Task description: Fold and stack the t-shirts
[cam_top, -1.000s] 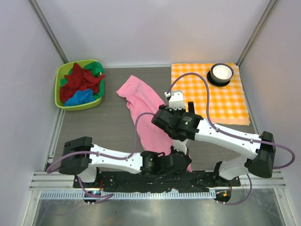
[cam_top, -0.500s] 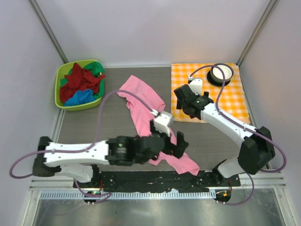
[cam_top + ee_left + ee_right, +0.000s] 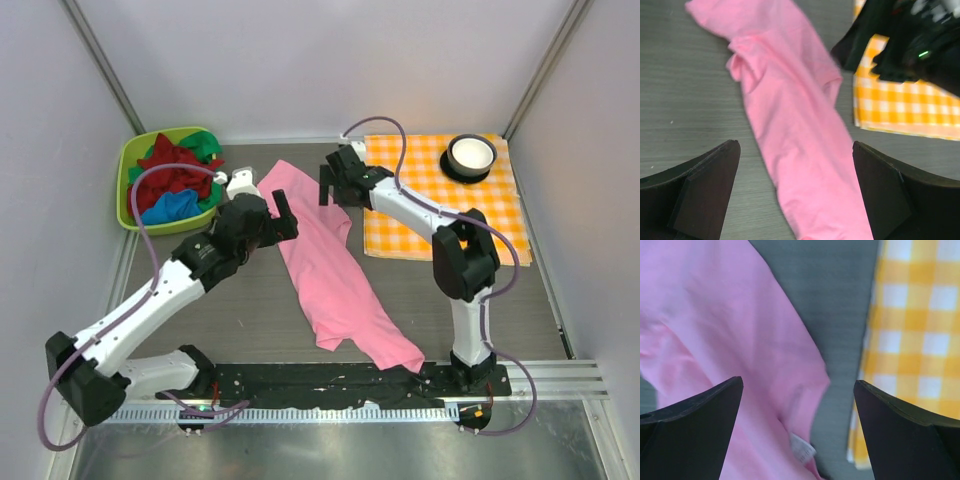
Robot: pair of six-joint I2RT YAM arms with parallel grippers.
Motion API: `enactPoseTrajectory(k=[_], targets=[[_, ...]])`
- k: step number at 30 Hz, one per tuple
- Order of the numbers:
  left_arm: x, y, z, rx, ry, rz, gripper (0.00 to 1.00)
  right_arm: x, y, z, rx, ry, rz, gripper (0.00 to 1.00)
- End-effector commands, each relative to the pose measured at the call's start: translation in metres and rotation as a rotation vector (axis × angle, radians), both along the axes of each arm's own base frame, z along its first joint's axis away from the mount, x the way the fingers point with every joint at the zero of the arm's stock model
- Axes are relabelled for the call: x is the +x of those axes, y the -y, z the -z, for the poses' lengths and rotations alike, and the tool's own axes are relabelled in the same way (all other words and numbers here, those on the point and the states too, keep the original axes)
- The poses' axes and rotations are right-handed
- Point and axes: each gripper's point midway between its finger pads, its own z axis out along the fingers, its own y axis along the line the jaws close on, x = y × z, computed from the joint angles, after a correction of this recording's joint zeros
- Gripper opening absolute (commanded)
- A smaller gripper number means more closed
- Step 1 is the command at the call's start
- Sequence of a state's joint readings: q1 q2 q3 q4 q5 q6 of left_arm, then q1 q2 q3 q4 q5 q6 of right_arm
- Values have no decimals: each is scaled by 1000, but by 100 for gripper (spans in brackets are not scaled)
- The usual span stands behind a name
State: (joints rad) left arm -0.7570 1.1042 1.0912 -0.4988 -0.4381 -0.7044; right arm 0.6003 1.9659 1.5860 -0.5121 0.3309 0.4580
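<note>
the pink shirt (image 3: 330,265) lies on the desk (image 3: 260,310), stretched from 11 toward 5 o'clock, beside the checked cloth (image 3: 470,215) at 2 o'clock. both the left pincer (image 3: 795,146) and right pincer (image 3: 797,384) hover over its far end, fingers wide apart and empty. the red, green and blue shirts (image 3: 170,180) sit heaped in the bin (image 3: 123,185) at 10 o'clock.
</note>
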Motion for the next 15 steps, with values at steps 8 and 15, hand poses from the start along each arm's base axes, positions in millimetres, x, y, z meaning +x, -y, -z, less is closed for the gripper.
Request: enactPoseTrajectory(k=[8, 15], targets=[[62, -26, 82, -155, -185, -164, 100, 118, -93, -27, 214, 153, -136, 100], [71, -41, 105, -155, -216, -244, 100, 150, -127, -4, 338, 183, -183, 100]])
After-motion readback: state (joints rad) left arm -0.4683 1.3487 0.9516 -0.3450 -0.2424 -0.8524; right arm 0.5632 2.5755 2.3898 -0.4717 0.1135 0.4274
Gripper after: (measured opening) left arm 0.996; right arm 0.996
